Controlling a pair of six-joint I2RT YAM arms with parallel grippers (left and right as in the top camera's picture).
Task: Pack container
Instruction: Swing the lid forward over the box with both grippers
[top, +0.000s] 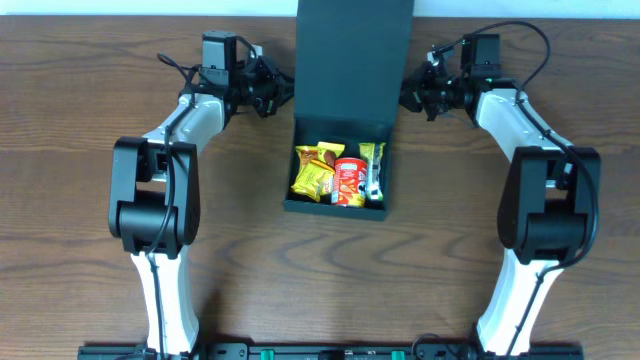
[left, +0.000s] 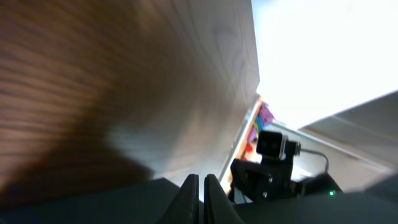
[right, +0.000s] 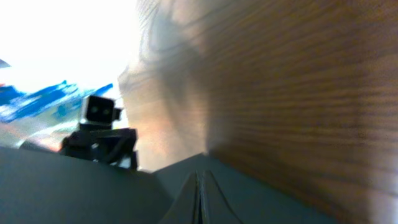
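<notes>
- Overhead: the container (top: 336, 209) sits mid-bench (top: 90, 60) with its lid (top: 355, 60) raised, and yellow packets (top: 313, 172) and a red can (top: 350, 181) inside.
- The left hand (top: 272, 97) is at the lid's left edge and the right hand (top: 412, 95) at its right (fingers pressed together on both).

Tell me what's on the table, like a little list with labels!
box: dark green container, lid open and lying back
inside: yellow packets, red can, green packet
left gripper: shut, beside the lid's left edge
right gripper: shut, beside the lid's right edge
touching the lid: cannot tell
table: brown wood
</notes>
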